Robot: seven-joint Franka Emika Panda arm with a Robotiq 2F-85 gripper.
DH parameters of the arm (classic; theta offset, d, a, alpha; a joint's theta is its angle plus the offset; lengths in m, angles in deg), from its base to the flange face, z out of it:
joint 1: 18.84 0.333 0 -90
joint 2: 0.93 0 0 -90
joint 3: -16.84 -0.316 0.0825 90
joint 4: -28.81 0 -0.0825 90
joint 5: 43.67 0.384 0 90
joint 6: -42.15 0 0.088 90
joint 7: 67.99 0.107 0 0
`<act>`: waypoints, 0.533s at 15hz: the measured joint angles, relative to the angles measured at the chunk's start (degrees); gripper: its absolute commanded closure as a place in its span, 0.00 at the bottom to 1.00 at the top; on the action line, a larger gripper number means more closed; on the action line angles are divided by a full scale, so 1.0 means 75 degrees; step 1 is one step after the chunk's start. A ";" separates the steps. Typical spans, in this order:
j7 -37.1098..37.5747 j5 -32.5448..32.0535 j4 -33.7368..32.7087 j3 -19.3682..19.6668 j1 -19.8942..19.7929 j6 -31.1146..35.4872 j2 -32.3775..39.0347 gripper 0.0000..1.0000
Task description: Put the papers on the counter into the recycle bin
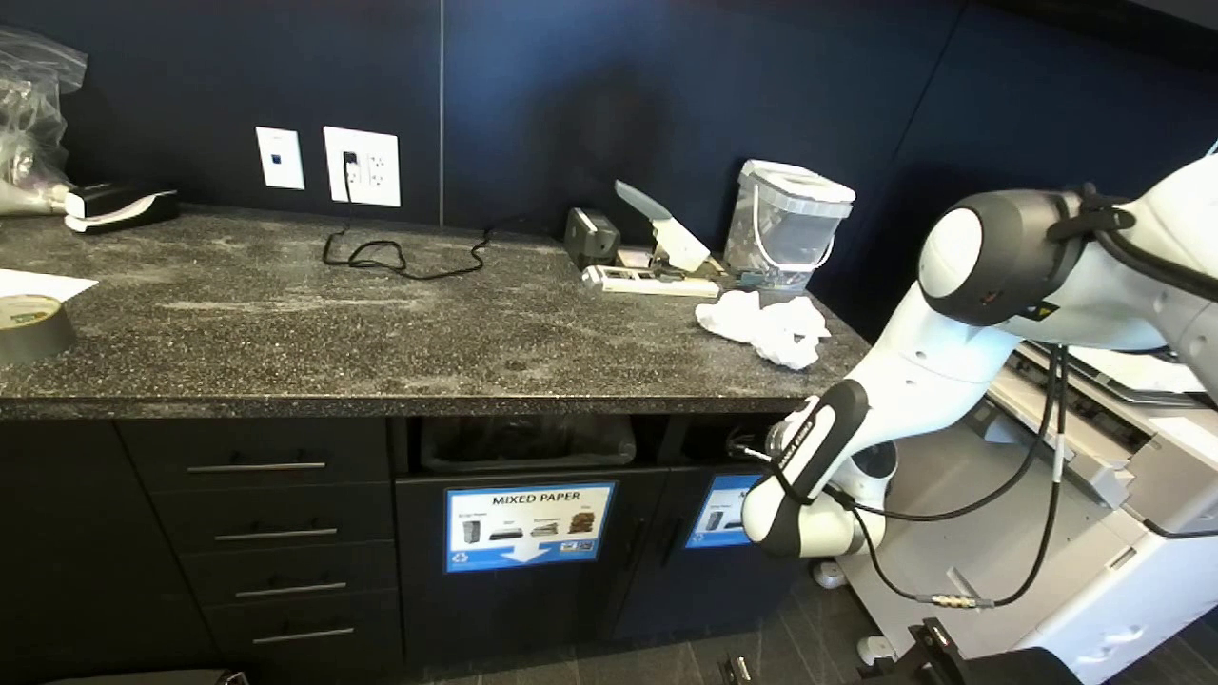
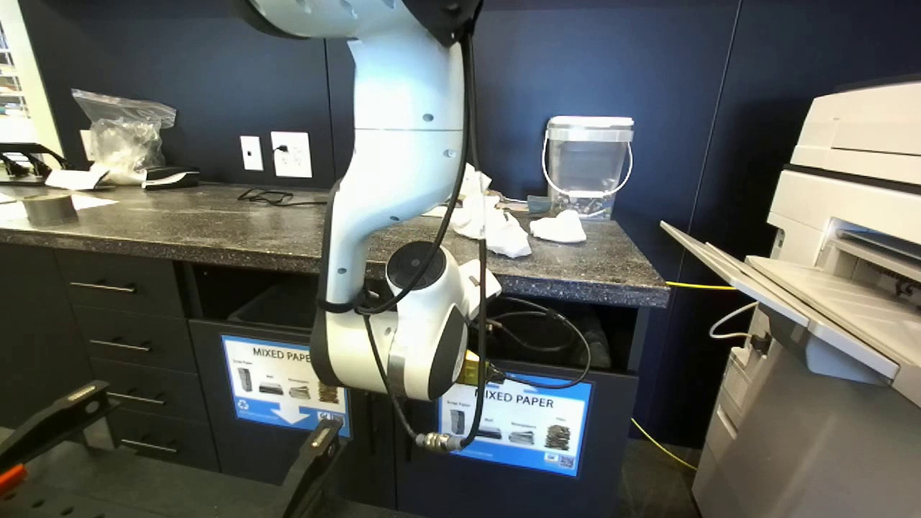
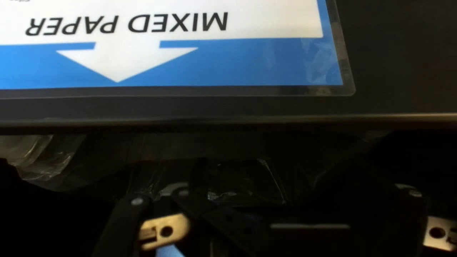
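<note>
Jaws spread wide at the recycle bin point(image 2: 601, 342), counter point(image 1: 457, 333) overhanging; papers point(image 1: 761, 328) lie near stapler point(image 1: 680, 247) and tub point(image 1: 785, 233).

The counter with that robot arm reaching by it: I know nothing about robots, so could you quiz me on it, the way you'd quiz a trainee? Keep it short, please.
1. Multiple choice. How does the lettering on the sign appear in the wrist view? A: upright. B: upside down. C: sideways.
2. True or false? The robot arm reaches down below the surface of the counter, on which crumpled white papers lie.
3. In both exterior views, where does the clear bucket stand relative to those papers?

Key
1. B.
2. True.
3. Behind them.
</note>
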 measured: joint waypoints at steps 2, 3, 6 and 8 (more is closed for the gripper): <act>-0.0007 -0.0279 0.0379 0.0056 0.0000 -0.0187 -0.0353 0.00; -0.0006 -0.0470 0.0564 0.0080 -0.0004 -0.0377 -0.0561 0.00; 0.0005 -0.1275 0.1120 0.0078 -0.0112 -0.1312 -0.1308 0.00; -0.0001 -0.1838 0.1530 0.0011 -0.0278 -0.2283 -0.1962 0.00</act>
